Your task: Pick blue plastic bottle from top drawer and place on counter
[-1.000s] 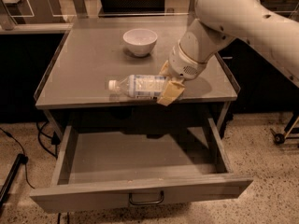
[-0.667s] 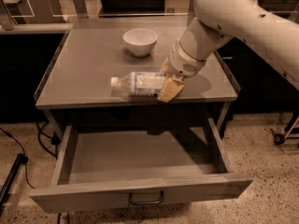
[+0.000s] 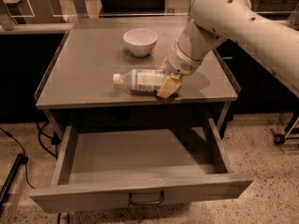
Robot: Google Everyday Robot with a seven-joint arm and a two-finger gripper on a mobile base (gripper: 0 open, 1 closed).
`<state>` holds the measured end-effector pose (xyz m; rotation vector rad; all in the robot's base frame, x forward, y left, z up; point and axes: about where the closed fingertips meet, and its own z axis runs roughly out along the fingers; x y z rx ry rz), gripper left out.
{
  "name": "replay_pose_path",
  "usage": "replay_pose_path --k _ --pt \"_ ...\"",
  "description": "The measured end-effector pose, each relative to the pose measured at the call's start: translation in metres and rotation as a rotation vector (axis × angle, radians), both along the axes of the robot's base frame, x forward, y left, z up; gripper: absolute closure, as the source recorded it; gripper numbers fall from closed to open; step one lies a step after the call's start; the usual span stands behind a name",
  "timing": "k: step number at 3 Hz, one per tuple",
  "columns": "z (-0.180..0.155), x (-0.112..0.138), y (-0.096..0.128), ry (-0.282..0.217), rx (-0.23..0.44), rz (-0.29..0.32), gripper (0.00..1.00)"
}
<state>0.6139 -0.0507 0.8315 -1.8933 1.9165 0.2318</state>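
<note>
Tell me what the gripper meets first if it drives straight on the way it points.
The gripper, shut on the blue plastic bottle, points down at the counter. It would likely meet the counter top first, just beneath it; depth is unclear.

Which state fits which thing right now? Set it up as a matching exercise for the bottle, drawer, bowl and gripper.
Things:
1. blue plastic bottle
2. top drawer
3. white bowl
4. gripper

States:
A. pulled open below the counter
B. upright near the counter's back
C. clamped on the bottle's base end
D. on its side, cap pointing away from the gripper

Pairs: 1-D, 2-A, 3-B, 4-C
</note>
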Motion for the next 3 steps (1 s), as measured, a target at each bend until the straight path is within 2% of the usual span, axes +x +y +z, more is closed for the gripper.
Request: replay_pose_path --k 2,3 --pt "0.005 0.027 0.006 -0.048 -0.001 -0.002 1.0" --pt "0.006 0.029 0.007 -0.051 -0.001 -0.002 0.83"
